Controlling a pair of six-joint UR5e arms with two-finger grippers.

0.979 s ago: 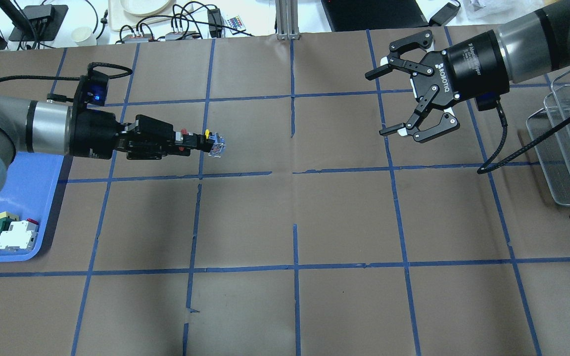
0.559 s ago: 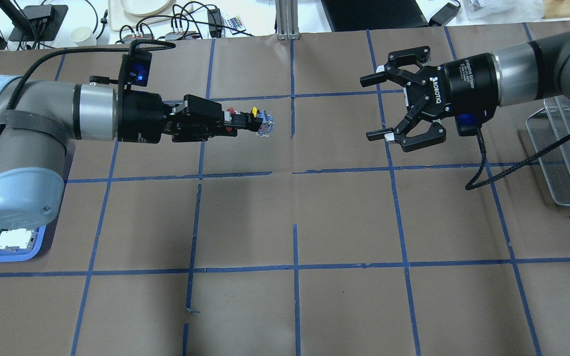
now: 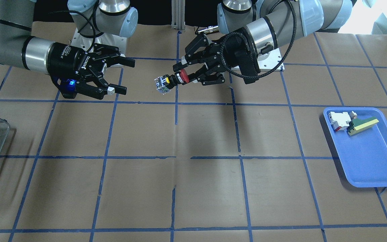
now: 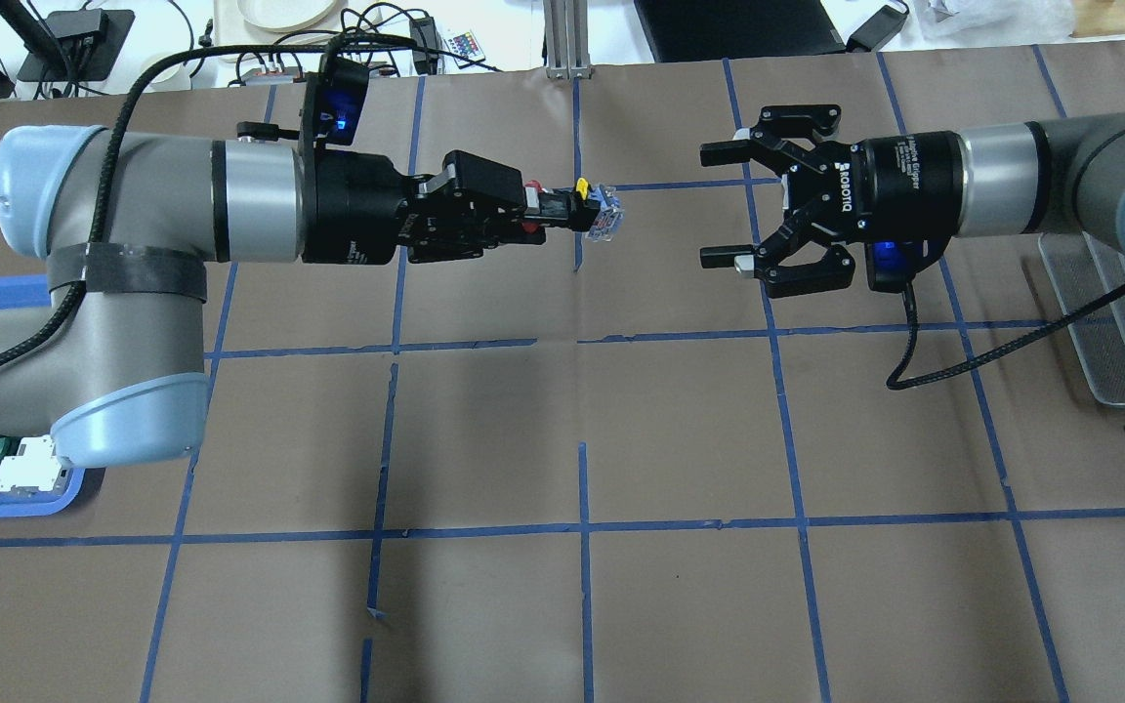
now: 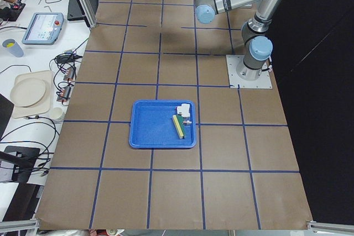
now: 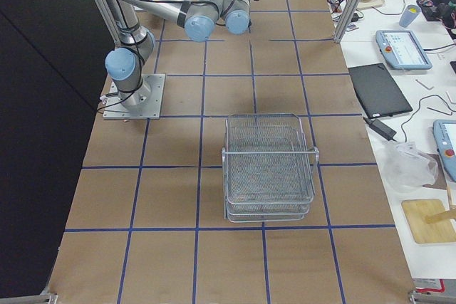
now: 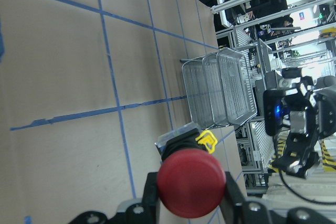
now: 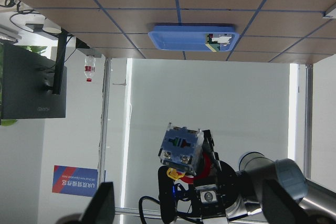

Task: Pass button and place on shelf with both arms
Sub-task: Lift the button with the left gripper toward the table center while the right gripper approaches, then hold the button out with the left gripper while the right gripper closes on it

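My left end effector [image 4: 541,209] is clamped on the button [image 4: 577,208] at its red cap end, so the black body, yellow band and terminal block stick out level toward 3 o'clock in the overhead view; the button hangs in the air above the tabletop [image 4: 680,430], near the centre line and toward 12 o'clock; my right end effector [image 4: 716,206] faces it from the 3 o'clock side, fingers spread wide and holding nothing, a clear gap apart from the button's tip; the shelf [image 4: 1114,322] stands on the tabletop at the 3 o'clock edge, beyond my right arm; the blue tray [image 3: 375,161] lies at 8 o'clock, with a white-and-red block [image 3: 337,120] and a green-and-yellow wedge [image 3: 361,125] just beside each other in one corner.
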